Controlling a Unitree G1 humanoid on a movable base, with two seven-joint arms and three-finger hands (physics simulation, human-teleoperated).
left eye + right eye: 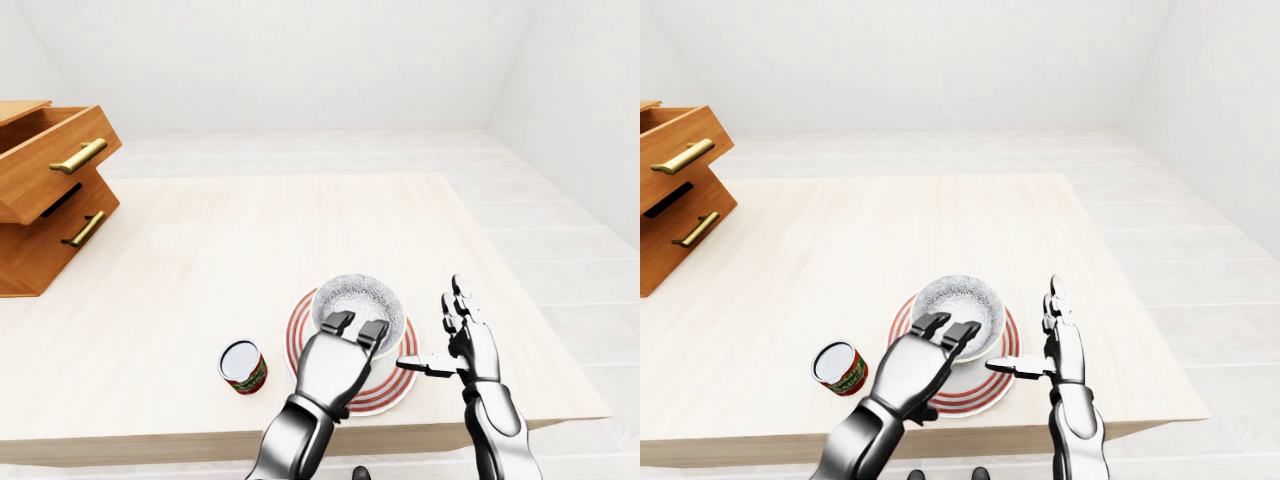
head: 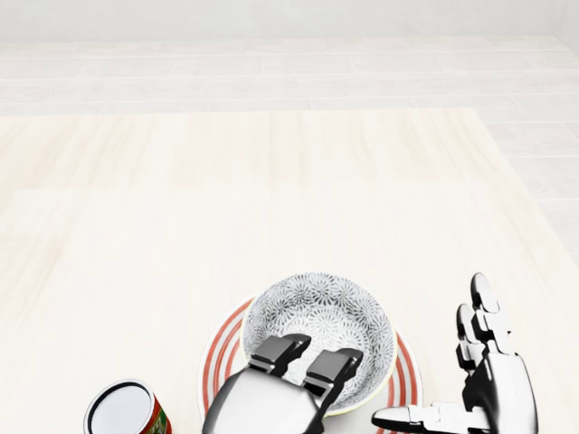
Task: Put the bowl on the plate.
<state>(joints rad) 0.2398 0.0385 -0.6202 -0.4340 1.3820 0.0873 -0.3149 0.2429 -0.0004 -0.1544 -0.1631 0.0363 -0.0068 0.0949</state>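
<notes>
The patterned grey-and-white bowl sits upright on the red-striped plate near the bottom of the head view. My left hand hovers over the bowl's near rim. Its fingers are stretched out, open and not closed on the rim. It hides the bowl's near edge and part of the plate. My right hand stands open to the right of the plate, fingers up and thumb pointing toward the plate, touching nothing.
A red can with a white lid stands left of the plate. A wooden drawer unit with one drawer pulled out sits at the table's left. The table's edge runs just below the plate.
</notes>
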